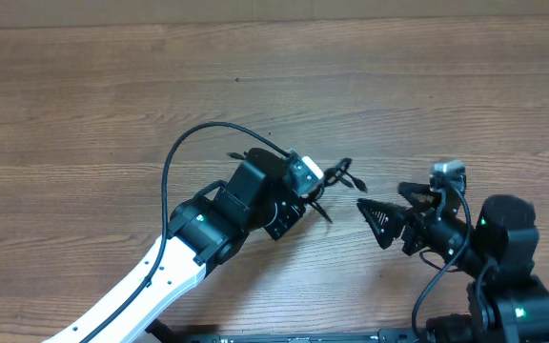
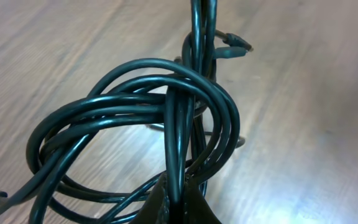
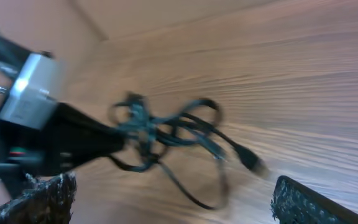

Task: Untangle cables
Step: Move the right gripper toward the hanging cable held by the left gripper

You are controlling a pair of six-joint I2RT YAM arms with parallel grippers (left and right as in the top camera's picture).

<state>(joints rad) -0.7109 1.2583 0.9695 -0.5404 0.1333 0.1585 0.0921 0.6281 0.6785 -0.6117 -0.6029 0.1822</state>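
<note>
the cables [image 1: 339,176] are a small black knot above the wooden counter [image 1: 112,95], near its middle, between the two arms. the left fingers [image 2: 157,214] are pinched shut on the strands at the base of the knot. in the left wrist view several loops [image 2: 135,112] wrap around one upright run of cord, and a plug [image 2: 235,43] pokes out beyond it.

the right fingers [image 1: 379,217] stand spread wide and hold nothing. they point leftward at the bundle from just beside it, not touching. seen from the right wrist, the tangle [image 3: 166,130] sits between the two pads [image 3: 42,199] and ahead of them. its long axis runs from the left arm's grip out to a loose plug end [image 3: 250,160] on the far side.

so the left arm is the anchor, and the right arm is the free one close enough to act. the next move likely turns on reaching that loose plug end and drawing it away along this line. whether the lowest loop touches the counter i cannot tell.
</note>
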